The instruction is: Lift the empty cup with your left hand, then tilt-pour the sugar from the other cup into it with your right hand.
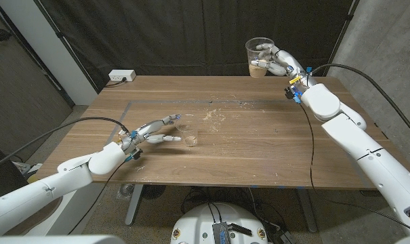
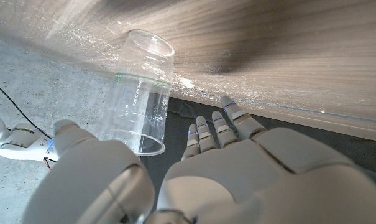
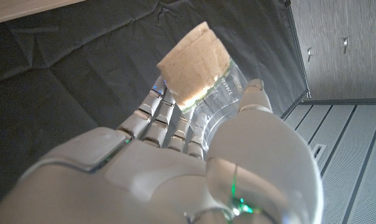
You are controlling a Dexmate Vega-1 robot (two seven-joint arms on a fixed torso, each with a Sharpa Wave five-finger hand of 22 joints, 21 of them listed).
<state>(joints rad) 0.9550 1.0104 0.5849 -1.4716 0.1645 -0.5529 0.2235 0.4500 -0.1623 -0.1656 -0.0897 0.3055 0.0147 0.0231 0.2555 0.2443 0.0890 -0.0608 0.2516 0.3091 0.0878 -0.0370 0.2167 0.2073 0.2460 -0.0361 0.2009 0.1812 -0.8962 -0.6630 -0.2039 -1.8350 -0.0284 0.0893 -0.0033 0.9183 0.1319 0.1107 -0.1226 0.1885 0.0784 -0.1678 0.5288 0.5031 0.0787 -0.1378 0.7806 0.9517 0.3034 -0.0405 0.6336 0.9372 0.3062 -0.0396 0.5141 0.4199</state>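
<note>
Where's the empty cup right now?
In the head view the empty cup stands on the table near its middle, just off the fingertips of the left robot hand, which reaches toward it without holding it yet.

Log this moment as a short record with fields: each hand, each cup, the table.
left hand: open, fingers spread beside the empty cup, not gripping
empty cup: clear, upright on the table
right hand: holds the sugar cup, raised above the far edge
sugar cup: clear, brownish sugar in its bottom
table: wooden, spilled grains near its middle
</note>
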